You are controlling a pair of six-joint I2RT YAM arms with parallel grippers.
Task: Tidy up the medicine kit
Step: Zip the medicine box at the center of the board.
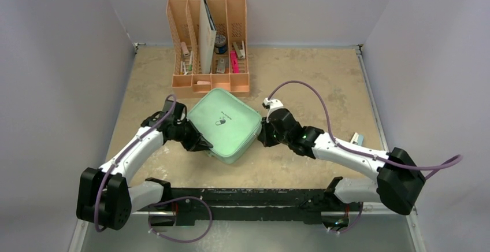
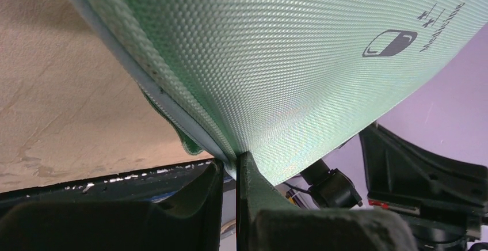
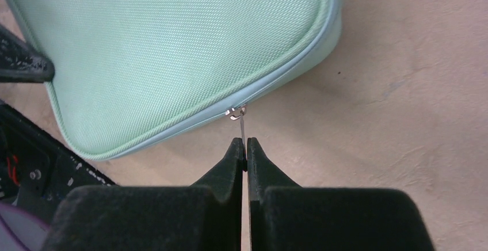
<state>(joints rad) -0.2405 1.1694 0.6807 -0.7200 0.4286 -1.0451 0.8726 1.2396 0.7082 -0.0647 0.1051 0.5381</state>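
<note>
Top external shows the kit (image 1: pixel 224 125) on the desk (image 1: pixel 323 90) between both arms; left wrist, the left tool (image 2: pixel 230 163) pinching its edge; right wrist, the right tool (image 3: pixel 246 145) pressed together on the zip pull (image 3: pixel 236 113), seam running crosswise just ahead.

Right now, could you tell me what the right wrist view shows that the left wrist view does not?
Only the right wrist view: the zipper pull pinched by the shut right gripper. Only the left wrist view: the dark pill logo, and the left gripper clamping the medicine kit at its edge seam. Both: the kit's mint-green fabric and the tan table.
</note>
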